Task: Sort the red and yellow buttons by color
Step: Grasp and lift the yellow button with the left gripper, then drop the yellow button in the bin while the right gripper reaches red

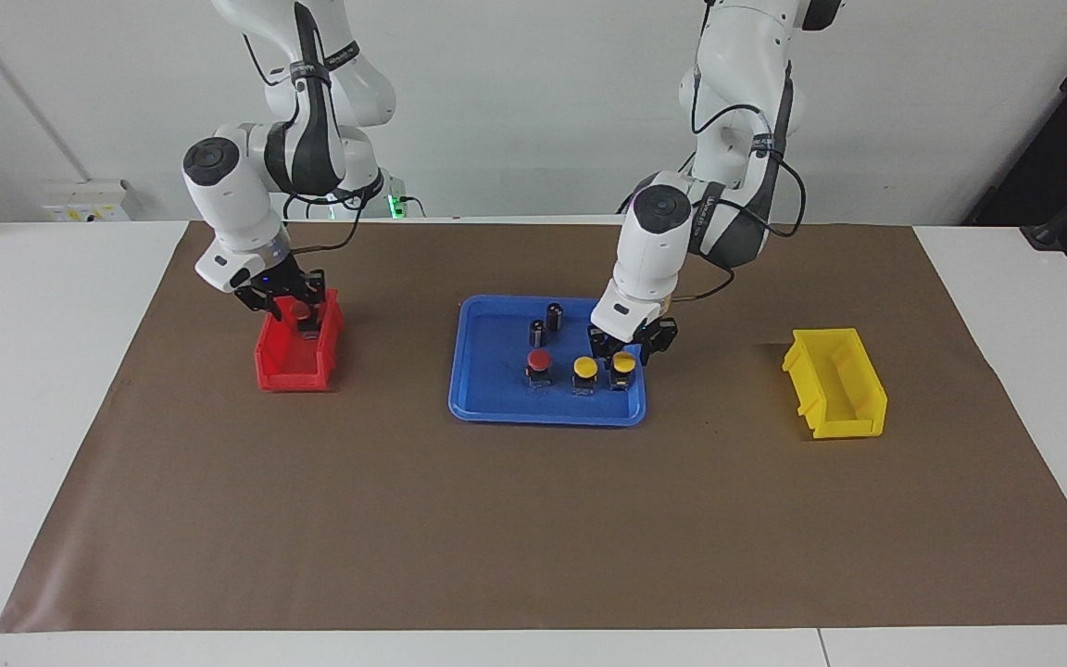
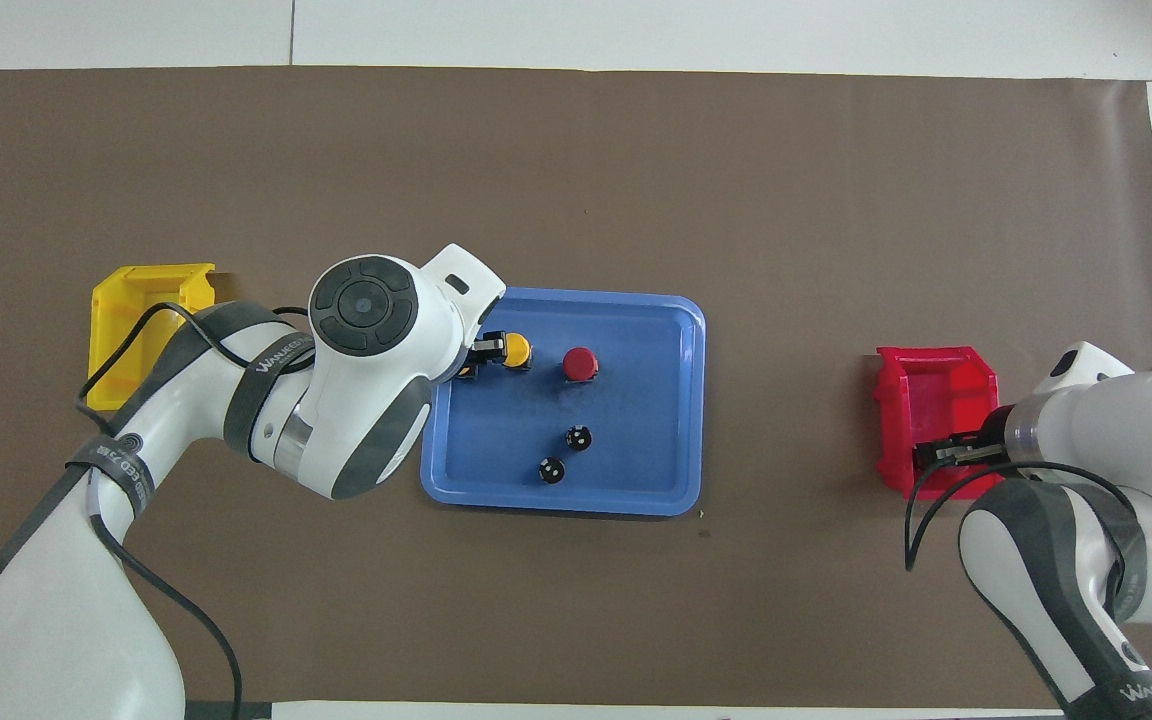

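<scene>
While left gripper [image 1: 624,348] is closing around yellow button [image 1: 623,363] | right gripper [image 1: 285,303] over red bin [image 1: 285,363] — fingers unclear

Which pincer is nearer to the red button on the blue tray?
The left pincer: it is over the blue tray, at a yellow button two places from the red button. The right pincer is over the red bin.

A matt brown paper-like sheet [image 1: 533,519] covers the white surface [image 1: 33,389]; the blue tray [image 1: 487,398] and the red bin [image 1: 293,375] and yellow bin [image 1: 844,417] look like smooth, slightly glossy plastic.
</scene>
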You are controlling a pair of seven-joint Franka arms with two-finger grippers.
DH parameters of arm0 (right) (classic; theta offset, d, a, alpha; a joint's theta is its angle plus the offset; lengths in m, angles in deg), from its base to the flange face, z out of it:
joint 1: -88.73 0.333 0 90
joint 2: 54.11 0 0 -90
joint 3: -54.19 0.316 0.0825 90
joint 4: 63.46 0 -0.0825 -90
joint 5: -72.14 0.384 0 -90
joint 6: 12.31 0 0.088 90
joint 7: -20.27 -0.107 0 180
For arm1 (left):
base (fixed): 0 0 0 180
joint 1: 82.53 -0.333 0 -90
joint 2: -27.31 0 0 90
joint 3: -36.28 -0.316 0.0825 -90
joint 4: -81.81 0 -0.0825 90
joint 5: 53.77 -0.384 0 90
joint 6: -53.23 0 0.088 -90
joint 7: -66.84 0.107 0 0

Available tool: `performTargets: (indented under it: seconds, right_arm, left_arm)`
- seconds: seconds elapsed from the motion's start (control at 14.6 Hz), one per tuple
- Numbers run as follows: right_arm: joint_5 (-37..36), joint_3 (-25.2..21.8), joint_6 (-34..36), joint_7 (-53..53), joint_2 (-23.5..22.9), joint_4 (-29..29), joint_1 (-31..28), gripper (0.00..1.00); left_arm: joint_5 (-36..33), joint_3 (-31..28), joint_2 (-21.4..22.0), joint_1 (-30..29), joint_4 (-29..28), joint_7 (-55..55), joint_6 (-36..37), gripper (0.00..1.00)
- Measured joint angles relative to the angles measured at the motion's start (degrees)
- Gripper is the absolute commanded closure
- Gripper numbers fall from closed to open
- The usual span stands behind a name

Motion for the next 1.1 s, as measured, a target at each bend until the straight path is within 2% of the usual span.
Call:
performTargets:
  seconds: [0.21,0.34,0.48,0.69,0.89,1.1]
  right_arm:
    - [0.0,0.2,5.1,0.0,-0.1,5.4,0.1,0.25]
    - [0.0,0.3,8.7,0.0,-0.2,9.4,1.1,0.18]
    - [0.2,0.3,13.7,-1.3,-0.4,14.5,2.6,0.15]
    - [1.3,0.4,20.3,-7.3,-2.0,23.1,6.7,0.08]
    - [2.9,0.7,23.6,-17.5,-6.9,33.7,13.2,0.08]
    - [3.0,0.8,25.2,-31.2,-15.7,46.0,21.8,0.08]
  left_arm:
    - [0.0,-0.1,0.0,0.0,0.2,-0.1,0.2,0.95]
    - [0.0,-0.2,0.2,-0.1,1.6,-0.1,3.2,0.95]
    - [0.0,-0.3,1.6,-0.1,4.9,-0.1,10.3,0.95]
    - [-0.4,-1.0,6.6,-1.2,8.0,1.3,22.6,0.95]
    - [-1.0,-1.5,10.4,-9.6,7.9,10.3,26.5,0.95]
    - [-1.6,-2.1,10.7,-21.6,7.8,21.4,26.2,0.96]
